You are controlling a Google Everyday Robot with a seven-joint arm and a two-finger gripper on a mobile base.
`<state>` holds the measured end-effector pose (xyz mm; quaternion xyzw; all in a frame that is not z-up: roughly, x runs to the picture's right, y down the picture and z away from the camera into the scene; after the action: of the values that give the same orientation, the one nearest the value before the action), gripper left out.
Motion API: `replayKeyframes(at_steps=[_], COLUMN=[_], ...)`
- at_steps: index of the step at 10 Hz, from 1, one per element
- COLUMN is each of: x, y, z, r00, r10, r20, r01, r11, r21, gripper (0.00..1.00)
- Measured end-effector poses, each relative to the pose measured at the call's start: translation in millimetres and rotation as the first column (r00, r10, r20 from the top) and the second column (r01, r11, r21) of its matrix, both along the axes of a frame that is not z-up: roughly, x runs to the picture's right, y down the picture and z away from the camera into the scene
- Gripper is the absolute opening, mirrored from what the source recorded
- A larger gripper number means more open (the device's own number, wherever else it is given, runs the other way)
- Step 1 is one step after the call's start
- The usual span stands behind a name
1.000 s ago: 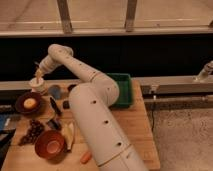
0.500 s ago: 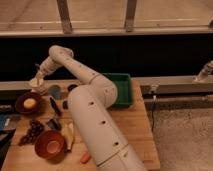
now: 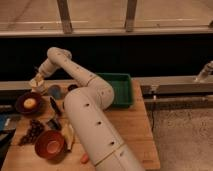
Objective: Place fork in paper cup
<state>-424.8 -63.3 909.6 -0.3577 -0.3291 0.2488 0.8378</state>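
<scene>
The paper cup [image 3: 36, 86] is a short cream-white cup at the back left of the wooden table [image 3: 130, 125]. My gripper [image 3: 38, 79] hangs at the end of the white arm [image 3: 85, 100], directly over the cup and touching or nearly touching its rim. I cannot make out the fork apart from the gripper; it is hidden or too thin to tell.
A blue cup [image 3: 54, 92] and a small dark cup [image 3: 72, 88] stand right of the paper cup. A dark bowl [image 3: 29, 103], a black-handled utensil [image 3: 55, 106], grapes [image 3: 32, 131] and a red-brown bowl [image 3: 49, 144] fill the left side. A green bin [image 3: 119, 88] sits at the back.
The gripper has stayed at the paper cup, shifting only slightly down. Nothing else has moved.
</scene>
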Motion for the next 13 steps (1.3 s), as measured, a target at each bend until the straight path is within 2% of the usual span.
replayKeyframes(at_steps=[2, 3, 7, 8, 13], x=[-2.1, -4.2, -10.2, -10.2, -9.6], y=[3.2, 3.6, 9.0, 10.1, 8.5], z=[-1.1, -3.3, -6.1, -5.9, -6.2], r00=[1.000, 1.000, 0.999, 0.999, 0.998], r10=[-0.009, -0.018, -0.046, -0.050, -0.066], r20=[0.004, 0.009, 0.019, 0.019, 0.016], r01=[0.009, 0.018, 0.046, 0.050, 0.066], r11=[0.9999, 0.9998, 0.9989, 0.9987, 0.9978], r21=[-0.008, -0.007, -0.009, -0.010, -0.002], gripper=[0.12, 0.25, 0.64, 0.67, 0.67])
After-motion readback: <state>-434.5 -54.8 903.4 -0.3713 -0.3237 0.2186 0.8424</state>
